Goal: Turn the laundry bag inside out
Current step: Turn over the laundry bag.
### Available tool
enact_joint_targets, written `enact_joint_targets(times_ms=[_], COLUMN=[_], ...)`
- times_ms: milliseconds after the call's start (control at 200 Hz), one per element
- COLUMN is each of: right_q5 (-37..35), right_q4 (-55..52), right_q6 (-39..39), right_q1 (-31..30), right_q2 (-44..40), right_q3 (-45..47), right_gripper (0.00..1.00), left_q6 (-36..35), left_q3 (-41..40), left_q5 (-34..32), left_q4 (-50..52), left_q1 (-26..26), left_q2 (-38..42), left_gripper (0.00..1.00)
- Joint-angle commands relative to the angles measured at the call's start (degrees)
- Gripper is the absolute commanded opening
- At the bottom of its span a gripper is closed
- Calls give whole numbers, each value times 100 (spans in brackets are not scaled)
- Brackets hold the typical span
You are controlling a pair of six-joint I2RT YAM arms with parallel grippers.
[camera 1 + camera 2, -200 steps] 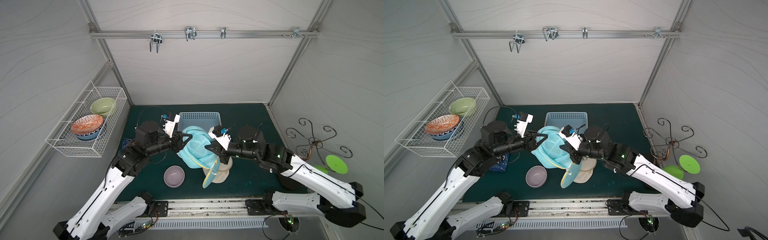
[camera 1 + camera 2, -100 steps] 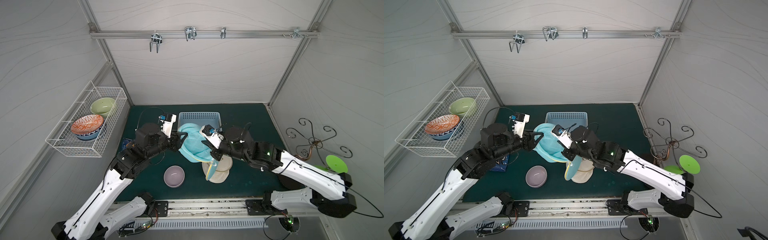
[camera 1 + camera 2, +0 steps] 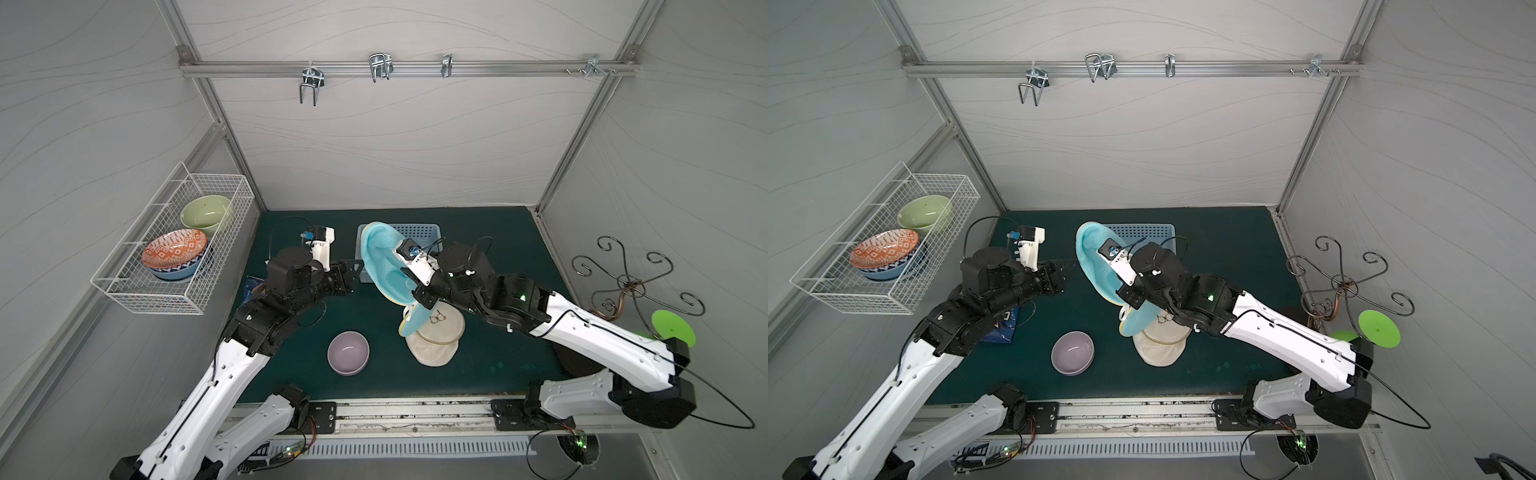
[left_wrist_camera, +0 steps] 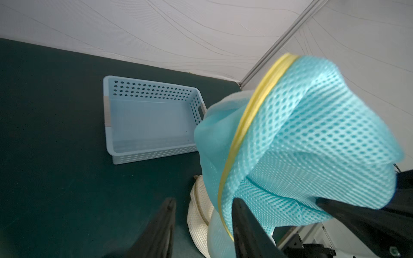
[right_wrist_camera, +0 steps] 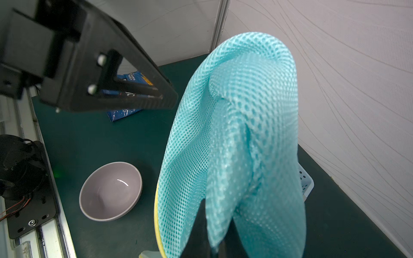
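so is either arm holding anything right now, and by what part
Right jaws are shut on a mesh fold of the bag; left jaws are open, empty.

The only lettering stood on a blue packet (image 5: 124, 114) lying on the mat. In the right wrist view, white capitals ran along its upper part with a yellow mark beside them, but they were small, blurred and largely covered, so no word could be read with certainty. In a top view the packet (image 3: 1003, 328) showed print too small to make out. A cream mesh bag (image 3: 434, 349) bore a small dark outline of spectacles (image 3: 437, 318).
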State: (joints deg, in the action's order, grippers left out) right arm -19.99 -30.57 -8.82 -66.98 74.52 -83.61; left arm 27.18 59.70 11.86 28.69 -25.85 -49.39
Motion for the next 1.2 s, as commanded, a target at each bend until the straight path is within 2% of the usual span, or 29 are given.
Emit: enact_joint_targets(times_ms=[0, 175, 335, 435, 525, 590, 715, 805, 880, 995, 1161, 1196], right_q5=[142, 218, 803, 981, 1435, 1678, 2690, 3139, 3278, 3380, 3648, 3480], right_q4=[78, 45, 40, 78, -2, -154, -92, -161, 341, 1351, 2864, 3114], right_q6=[71, 94, 26, -19, -263, -375, -577, -728, -616, -294, 1245, 1460], right_q1=[19, 54, 44, 3, -21, -41, -30, -34, -71, 91, 1502, 1646], right_q2=[-15, 68, -5, -145, -294, -350, -694, -840, -1210, -1969, -2567, -2616], right_q3=[-138, -139, -85, 12, 43, 74, 459, 579, 896, 1289, 1810, 1939], right_gripper=[0, 0, 0, 0, 0, 0, 0, 0, 0, 0, 0, 0], left_q6=[381, 435, 262, 126, 90, 28, -22, 131, 279, 175, 326, 420], left_q3=[-128, -236, 2, 186, 276, 316, 540, 761, 762, 431, -489, -726], left_q5=[686, 768, 329, -74, -476, -587, -739, -87, 583, 1131, 1596, 1868], left_q4=[-952, -1216, -963, -696, -548, -528, -238, -6, 44, 30, -593, -907], left_q1=[40, 37, 36, 53, 69, 127, 324, 957, 1417, 1504, 1497, 1503], left_q2=[197, 408, 93, -129, -183, -160, -221, -501, -799, -1103, -907, -815], left_gripper=[46, 46, 43, 32, 22, 0, 0, 0, 0, 0, 0, 0])
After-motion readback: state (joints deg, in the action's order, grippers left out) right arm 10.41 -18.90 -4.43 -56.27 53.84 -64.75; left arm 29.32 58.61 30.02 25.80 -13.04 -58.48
